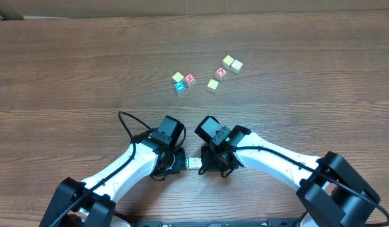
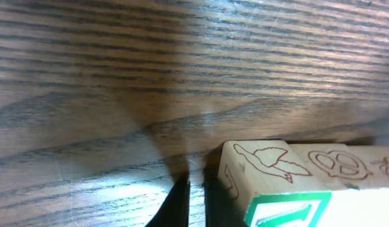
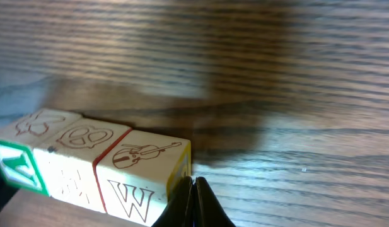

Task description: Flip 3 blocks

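Concealed and cropped items, all three views.

Overhead: the blocks (image 1: 193, 163) showed only as a pale sliver, the rest lying under the left gripper (image 2: 195, 200) and right gripper (image 3: 194, 205). Letters on the far loose cubes (image 1: 212, 85) were too small to read, and the arms (image 1: 276, 157) ran off the near edge. Left wrist: the green-faced block (image 2: 289, 211) was cut by the near edge, its letter unreadable, and only dark fingertips showed. Right wrist: the same block was cropped at the left, and the W block (image 3: 134, 189) at the bottom.
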Motion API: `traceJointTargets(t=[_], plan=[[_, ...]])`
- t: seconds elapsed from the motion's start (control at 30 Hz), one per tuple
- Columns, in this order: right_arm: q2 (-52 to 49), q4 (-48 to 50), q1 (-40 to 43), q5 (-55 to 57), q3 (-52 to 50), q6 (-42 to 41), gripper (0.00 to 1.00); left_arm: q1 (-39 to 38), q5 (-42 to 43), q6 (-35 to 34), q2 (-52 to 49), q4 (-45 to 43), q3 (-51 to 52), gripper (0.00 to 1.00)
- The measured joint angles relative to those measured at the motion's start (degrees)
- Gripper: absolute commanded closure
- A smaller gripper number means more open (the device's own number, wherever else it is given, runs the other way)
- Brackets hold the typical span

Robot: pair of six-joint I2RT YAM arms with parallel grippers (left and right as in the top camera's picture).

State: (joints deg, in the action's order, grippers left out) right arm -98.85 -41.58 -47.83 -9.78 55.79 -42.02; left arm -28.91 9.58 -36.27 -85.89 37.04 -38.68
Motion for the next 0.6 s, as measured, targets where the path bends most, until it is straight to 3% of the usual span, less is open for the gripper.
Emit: traceJointTargets(t=[0.17, 0.3, 0.6], plan=[[0.0, 0.0, -0.3, 1.3, 0.0, -0.7, 0.96, 0.0, 0.0, -0.1, 0.0, 0.0, 0.0, 0.90], [-1.2, 0.0, -0.3, 1.9, 0.0, -0.9, 0.96, 0.0, 0.2, -0.2, 0.0, 0.0, -0.1, 0.81], [-2.5, 0.4, -0.2, 2.3, 0.2, -0.8, 0.96, 0.1, 0.0, -0.9, 0.1, 0.9, -0.2, 0.81]])
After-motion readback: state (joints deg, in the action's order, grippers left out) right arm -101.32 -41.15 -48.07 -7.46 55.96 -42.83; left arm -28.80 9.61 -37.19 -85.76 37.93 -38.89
